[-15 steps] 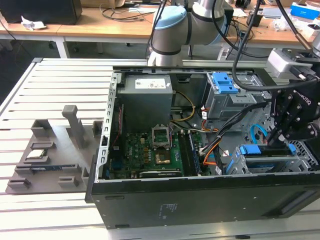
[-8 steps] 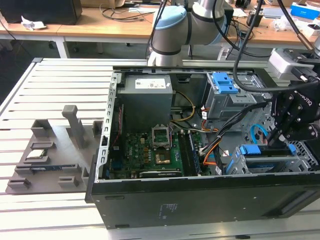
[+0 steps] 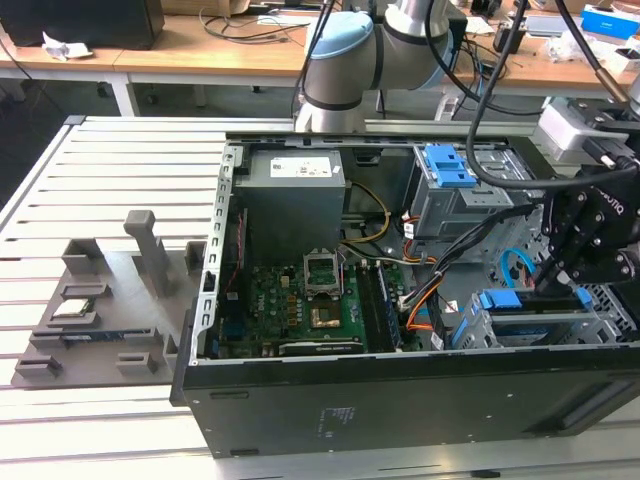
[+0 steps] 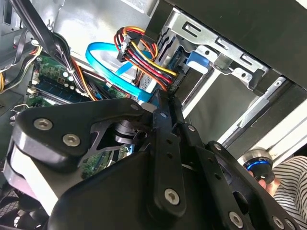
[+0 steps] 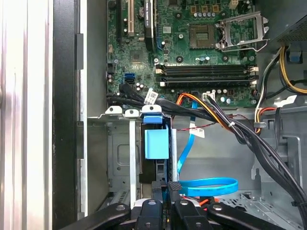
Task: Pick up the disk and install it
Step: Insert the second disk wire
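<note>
Pincer (image 3: 562, 283) sits closed on the disk (image 5: 157, 143) w/ blue carrier, standing on edge in the drive cage (image 3: 530, 325) at the PC case's (image 3: 400, 400) front corner, exterior view's right. Motherboard (image 5: 192, 48) and cable bundle (image 4: 144, 52) just beside; grey fixture (image 3: 100, 320) on tabletop (image 3: 100, 180) well apart

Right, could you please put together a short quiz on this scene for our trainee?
1. True or false: the disk lies on the grey tray.
2. The gripper is nearest to: A the processor socket; B the drive cage; C the power supply.
3. What colour is the flat cable looping beside the drive cage?
Key: 1 false, it stands in the drive cage; 2 B; 3 blue.
</note>
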`<state>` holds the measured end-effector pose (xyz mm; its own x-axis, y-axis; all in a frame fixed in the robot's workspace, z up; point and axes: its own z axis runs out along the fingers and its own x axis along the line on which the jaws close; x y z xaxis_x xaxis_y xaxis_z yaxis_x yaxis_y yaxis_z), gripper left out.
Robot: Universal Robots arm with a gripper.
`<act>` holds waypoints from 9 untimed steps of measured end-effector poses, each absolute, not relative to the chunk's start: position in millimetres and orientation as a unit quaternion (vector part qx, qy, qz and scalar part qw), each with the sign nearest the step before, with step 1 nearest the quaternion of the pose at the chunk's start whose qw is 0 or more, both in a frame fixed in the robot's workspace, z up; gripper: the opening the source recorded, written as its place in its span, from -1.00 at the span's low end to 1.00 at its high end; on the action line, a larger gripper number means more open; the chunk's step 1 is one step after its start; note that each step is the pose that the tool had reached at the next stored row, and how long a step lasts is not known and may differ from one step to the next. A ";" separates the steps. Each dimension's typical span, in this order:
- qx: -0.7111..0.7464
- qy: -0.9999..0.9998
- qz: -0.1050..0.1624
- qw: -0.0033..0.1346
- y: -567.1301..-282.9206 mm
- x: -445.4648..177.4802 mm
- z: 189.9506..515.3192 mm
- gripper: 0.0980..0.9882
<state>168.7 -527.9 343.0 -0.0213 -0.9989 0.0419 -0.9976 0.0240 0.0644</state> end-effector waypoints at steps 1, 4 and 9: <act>0.699 -0.715 -0.010 0.036 -527.9 168.7 343.0 -0.86; 0.699 -0.714 -0.013 0.033 -528.2 168.7 341.9 -0.86; 0.699 -0.714 -0.013 0.033 -530.2 168.7 338.0 -0.86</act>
<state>168.7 -530.2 338.0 -0.0213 -0.9993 0.0299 -0.9976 0.0232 0.0650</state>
